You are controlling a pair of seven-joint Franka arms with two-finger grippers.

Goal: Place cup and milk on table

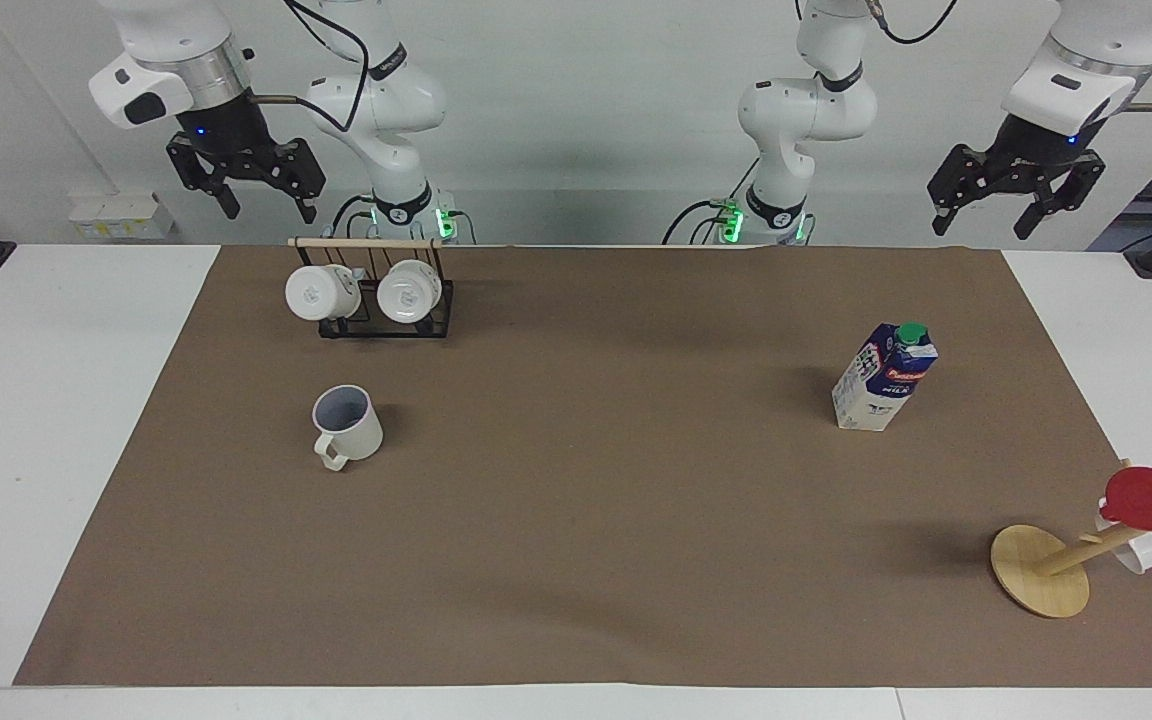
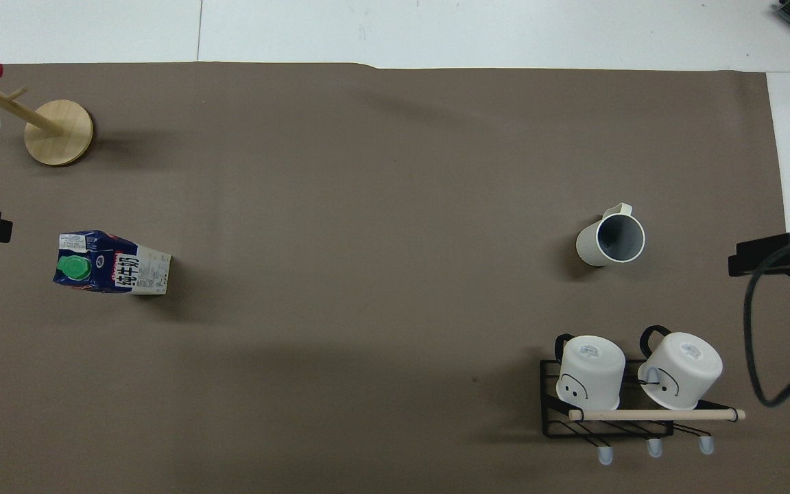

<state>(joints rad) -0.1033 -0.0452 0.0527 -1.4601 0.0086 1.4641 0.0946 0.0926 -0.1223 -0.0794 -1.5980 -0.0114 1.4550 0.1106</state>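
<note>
**Cup and milk both standing on the desk, arms clear**

The cup (image 1: 347,424) stands upright on the brown sheet of the desk (image 1: 56,420), well below and apart from the right gripper (image 1: 258,195), whose fingers are spread wide and hold nothing. The milk (image 1: 885,377) stands upright toward the left arm's end, well apart from the left gripper (image 1: 1016,200), likewise wide open and empty. Both arms wait, raised. Judging by this, nothing appears left to place.

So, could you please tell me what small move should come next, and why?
Probably none beyond holding still: the cup and the milk both stand upright on the table, apart from each other, while the left gripper and right gripper hang open and empty, raised near the robots' edge.
</note>
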